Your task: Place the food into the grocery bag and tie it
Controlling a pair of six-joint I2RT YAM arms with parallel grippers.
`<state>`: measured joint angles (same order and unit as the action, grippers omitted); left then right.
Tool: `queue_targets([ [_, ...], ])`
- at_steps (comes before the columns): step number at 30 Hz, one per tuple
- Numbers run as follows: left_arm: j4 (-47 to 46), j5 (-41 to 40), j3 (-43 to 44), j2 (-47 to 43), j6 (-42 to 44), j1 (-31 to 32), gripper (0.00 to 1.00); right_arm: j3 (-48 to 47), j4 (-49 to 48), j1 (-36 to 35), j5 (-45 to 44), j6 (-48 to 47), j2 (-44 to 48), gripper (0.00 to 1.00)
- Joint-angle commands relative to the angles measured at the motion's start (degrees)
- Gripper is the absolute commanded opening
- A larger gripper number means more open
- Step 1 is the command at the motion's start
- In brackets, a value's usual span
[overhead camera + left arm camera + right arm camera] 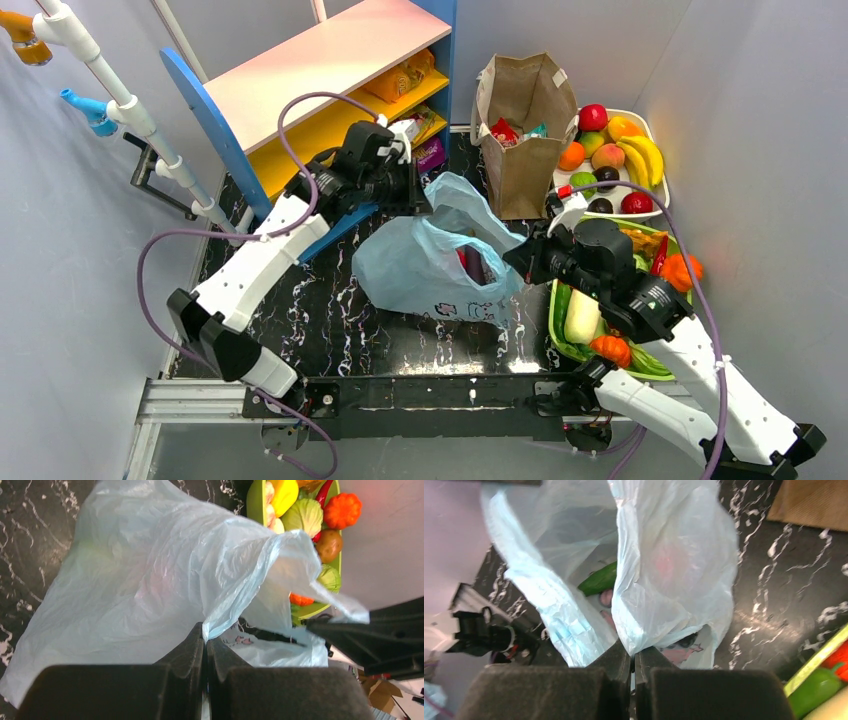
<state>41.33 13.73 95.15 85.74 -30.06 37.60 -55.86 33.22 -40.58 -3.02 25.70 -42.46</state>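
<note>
The light-blue grocery bag (410,265) lies crumpled on the dark marbled table between my arms. My left gripper (420,195) is shut on the bag's far edge; in the left wrist view the thin plastic (140,570) is pinched between the closed fingertips (206,639). My right gripper (515,262) is shut on the near right edge, and its wrist view shows plastic (674,555) caught at the closed tips (633,652). The mouth gapes between both grips. A red piece of food (468,262) shows inside it. A green item (599,579) also lies inside; what it is I cannot tell.
A brown paper bag (525,110) stands behind, with red and teal packets (503,133) in its top. A white tray (660,195) of plastic fruit sits at back right, a green tray (553,330) of vegetables under my right arm. A blue-and-yellow shelf (330,70) stands at back left.
</note>
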Motion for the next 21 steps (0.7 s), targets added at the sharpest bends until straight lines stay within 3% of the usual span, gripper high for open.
queue_targets([
  [1,-0.4,1.7,6.3,3.5,0.9,-0.3,0.00,-2.2,1.7,-0.4,7.4,7.8,1.3,0.01],
  [4,0.3,1.5,9.3,5.6,1.9,-0.4,0.03,-2.7,0.7,-0.6,10.6,10.3,0.9,0.01],
  [6,1.1,1.8,10.7,5.9,2.4,-0.6,0.16,-3.4,-0.6,-0.6,11.7,11.8,0.6,0.01],
  [8,2.3,2.0,11.9,5.4,3.4,-0.6,0.37,-4.8,-1.9,-0.6,11.7,13.3,0.1,0.01],
  [11,5.7,0.5,13.7,3.7,4.6,-0.6,0.77,-7.7,-3.0,-0.6,10.2,15.0,-1.2,0.01],
  [13,8.6,-0.7,14.8,2.2,5.6,-0.6,0.95,-9.3,-3.3,-0.6,9.6,15.4,-2.2,0.01],
  [21,23.9,-4.8,24.8,-3.3,9.2,-0.4,0.98,-12.4,-2.9,-0.7,9.3,19.0,-6.3,0.01],
])
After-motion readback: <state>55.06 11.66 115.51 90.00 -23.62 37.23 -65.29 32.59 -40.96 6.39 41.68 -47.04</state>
